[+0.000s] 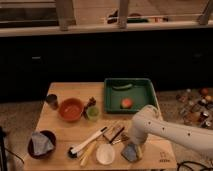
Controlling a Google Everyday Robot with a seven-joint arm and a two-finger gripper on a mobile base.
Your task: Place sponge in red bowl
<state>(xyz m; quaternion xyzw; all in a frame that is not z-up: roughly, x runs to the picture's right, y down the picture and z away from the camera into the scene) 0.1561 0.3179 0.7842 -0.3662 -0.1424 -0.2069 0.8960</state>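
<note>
Just beneath the claw (135, 145), grip state unclear: the sponge (129, 153), well apart from red bowl (70, 109).

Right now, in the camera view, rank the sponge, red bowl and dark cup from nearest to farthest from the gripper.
The gripper is low at the front right of the table.
1. sponge: right at the gripper, by the front edge.
2. red bowl: left of centre.
3. dark cup: far left, towards the back.

I'm counting on the counter (60, 131) one red bowl (71, 110), one dark bowl (32, 152), one dark cup (52, 101), one green cup (92, 113), one tray (142, 97), one sponge (129, 153), and one hand (134, 145), down at that sponge.
</note>
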